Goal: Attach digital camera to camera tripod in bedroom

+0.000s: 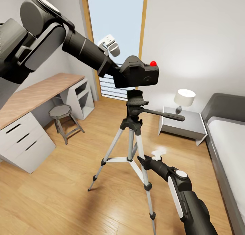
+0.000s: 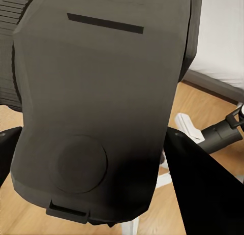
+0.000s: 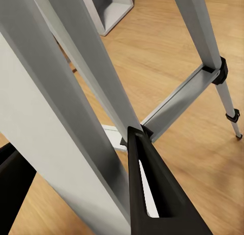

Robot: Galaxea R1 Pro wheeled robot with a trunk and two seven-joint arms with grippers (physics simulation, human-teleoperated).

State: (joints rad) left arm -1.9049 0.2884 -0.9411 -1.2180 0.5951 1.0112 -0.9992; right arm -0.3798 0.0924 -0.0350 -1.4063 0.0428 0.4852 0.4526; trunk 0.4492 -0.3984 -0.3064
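My left gripper (image 1: 119, 77) is shut on the digital camera (image 1: 139, 74), a matte-black block with a red button on top. It holds the camera level, right over the black head (image 1: 136, 104) of the camera tripod (image 1: 131, 150). The camera's base sits at the head's plate, and I cannot tell whether they touch. In the left wrist view the digital camera (image 2: 96, 103) spans the space between the dark fingers (image 2: 203, 194). My right gripper (image 1: 145, 160) is low down, closed around one silver tripod leg (image 3: 76, 123), which runs between its black fingers (image 3: 152, 194).
The pan handle (image 1: 163, 114) sticks out right of the tripod head. A wood-topped desk (image 1: 41, 89) with white drawers and a grey stool (image 1: 62, 113) stand at the left. At the right are a nightstand (image 1: 190, 128) with a lamp (image 1: 184, 98) and a bed (image 1: 228, 143). The tall window (image 1: 115, 24) is behind.
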